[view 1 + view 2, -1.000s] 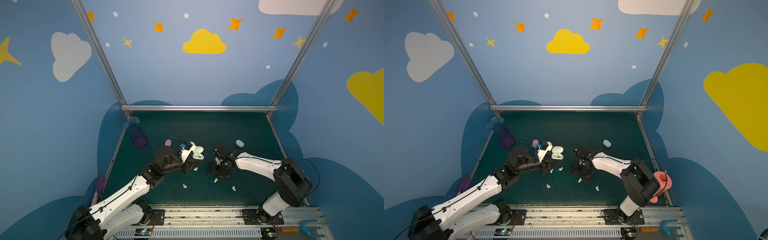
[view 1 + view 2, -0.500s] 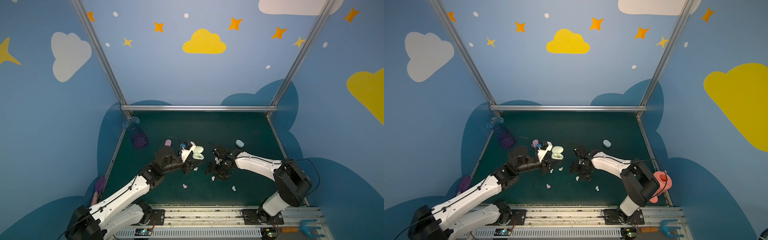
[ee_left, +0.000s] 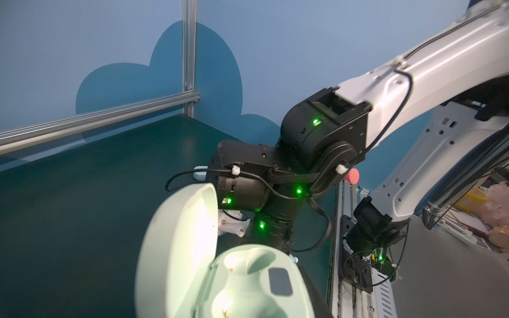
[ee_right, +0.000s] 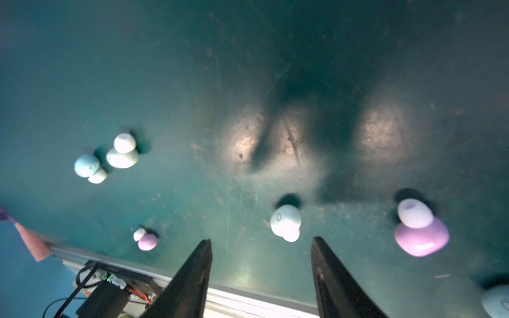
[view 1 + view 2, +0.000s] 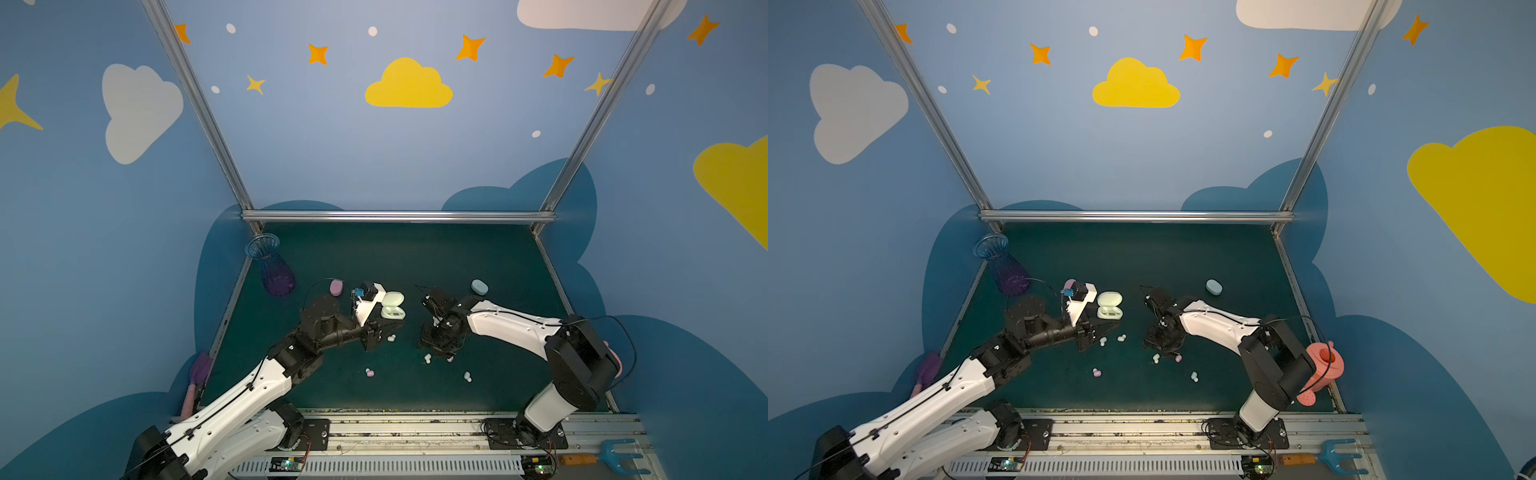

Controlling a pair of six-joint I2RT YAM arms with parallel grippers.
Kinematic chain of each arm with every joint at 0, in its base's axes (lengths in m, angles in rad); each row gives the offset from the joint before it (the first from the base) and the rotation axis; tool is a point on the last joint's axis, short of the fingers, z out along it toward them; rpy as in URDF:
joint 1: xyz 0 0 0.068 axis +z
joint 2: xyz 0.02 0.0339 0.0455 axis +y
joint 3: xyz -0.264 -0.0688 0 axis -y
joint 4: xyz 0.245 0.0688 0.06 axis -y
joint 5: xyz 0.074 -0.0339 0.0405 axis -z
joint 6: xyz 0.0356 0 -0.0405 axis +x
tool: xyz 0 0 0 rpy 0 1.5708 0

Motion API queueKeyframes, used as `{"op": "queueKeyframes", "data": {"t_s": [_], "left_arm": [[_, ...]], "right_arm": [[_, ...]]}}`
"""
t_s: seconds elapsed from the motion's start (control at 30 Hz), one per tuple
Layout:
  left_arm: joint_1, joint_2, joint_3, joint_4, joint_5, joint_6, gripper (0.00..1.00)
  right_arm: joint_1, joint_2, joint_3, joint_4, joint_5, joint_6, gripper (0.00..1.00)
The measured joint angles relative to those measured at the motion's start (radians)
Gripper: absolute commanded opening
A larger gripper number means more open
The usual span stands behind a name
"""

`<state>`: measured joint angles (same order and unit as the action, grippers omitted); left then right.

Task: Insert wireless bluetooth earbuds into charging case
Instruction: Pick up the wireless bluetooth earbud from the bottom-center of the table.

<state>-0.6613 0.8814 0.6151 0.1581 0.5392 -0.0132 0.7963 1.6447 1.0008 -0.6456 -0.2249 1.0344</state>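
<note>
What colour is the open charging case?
Pale mint green, inside and out. The case shows best in the left wrist view.

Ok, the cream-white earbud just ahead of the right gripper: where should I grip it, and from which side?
Pinch the cream-white earbud across its broad rounded body, not the small tip lobe. Come down from above with the right gripper: it lies free on the table, facing the gap between the open jaws.

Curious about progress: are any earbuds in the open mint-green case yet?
No, the left wrist view shows the mint-green case standing open with nothing inside.
</note>
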Motion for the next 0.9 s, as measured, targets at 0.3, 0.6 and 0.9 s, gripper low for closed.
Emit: {"op": "queueKeyframes", "data": {"t_s": [0.3,0.6,0.9], "left_arm": [[0.000,-0.037,-0.021,-0.030,-0.006,-0.006,0.21],[0.000,-0.036,-0.021,-0.036,-0.006,-0.006,0.21],[0.000,-0.036,-0.021,-0.036,-0.006,-0.006,0.21]], "right_arm": [[0.014,0.062,0.031,-0.031,0.009,0.012,0.45],[0.019,0.092,0.055,-0.056,0.025,0.021,0.37],[0.021,0.142,0.084,-0.084,0.025,0.023,0.26]]}}
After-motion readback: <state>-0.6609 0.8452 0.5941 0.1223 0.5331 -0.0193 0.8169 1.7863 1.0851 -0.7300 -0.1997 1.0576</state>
